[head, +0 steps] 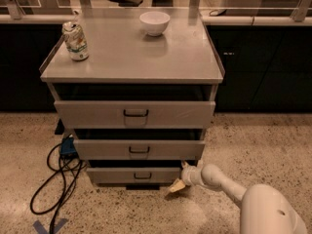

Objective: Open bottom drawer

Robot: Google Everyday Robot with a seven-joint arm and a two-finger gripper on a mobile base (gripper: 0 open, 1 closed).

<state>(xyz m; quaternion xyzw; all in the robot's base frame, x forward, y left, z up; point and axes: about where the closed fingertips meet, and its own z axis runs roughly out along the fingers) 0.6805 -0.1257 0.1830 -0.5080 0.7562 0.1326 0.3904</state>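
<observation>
The bottom drawer [136, 175] is the narrowest grey front of three, low near the floor, with a small black pull handle [142, 176] at its centre. A dark gap shows above its front. My gripper [180, 175] sits at the drawer's right end, near the floor, to the right of the handle. One tan fingertip [176, 185] points down to the floor by the drawer's lower right corner, the other is up by the drawer's top right corner. My white arm [229, 186] reaches in from the lower right.
The middle drawer [139, 149] and top drawer [135, 113] stand above. On the cabinet top [131, 57] are a drink can [75, 41] and a white bowl [154, 22]. A black cable [56, 179] loops on the speckled floor at the left. Dark cabinets run behind.
</observation>
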